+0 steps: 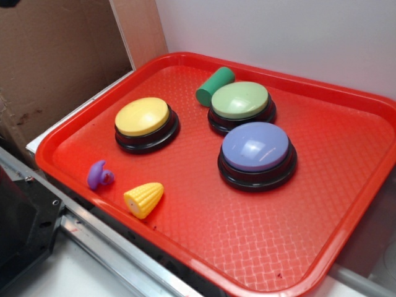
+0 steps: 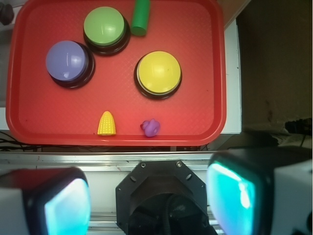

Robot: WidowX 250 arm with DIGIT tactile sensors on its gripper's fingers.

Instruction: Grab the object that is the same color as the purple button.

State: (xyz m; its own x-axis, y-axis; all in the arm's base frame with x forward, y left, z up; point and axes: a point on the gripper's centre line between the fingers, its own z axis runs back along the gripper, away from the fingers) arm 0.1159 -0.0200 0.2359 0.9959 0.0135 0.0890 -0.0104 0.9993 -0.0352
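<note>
My red tray point(image 1: 346, 179) carries the purple button point(image 1: 256, 147) centrally, with green point(image 1: 240, 101) and yellow point(image 1: 143, 117) buttons, green cylinder point(image 1: 215, 85), corn point(image 1: 144, 198) and purple toy point(image 1: 99, 175) around it.

A shallow red textured plastic tray point(image 1: 346, 185) point(image 2: 205, 63) holds a round yellow-domed button on a black base point(image 1: 143, 119) point(image 2: 158, 73), a green-domed button point(image 1: 241, 103) point(image 2: 104, 27) with a green cylinder point(image 1: 214, 86) point(image 2: 140, 17) lying just beside it, and a small yellow plastic corn toy point(image 1: 144, 198) point(image 2: 106, 123) near the tray's edge.

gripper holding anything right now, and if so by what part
Nothing is held. The gripper is open and empty, high above the tray; the purple toy lies untouched beside the corn.
</note>
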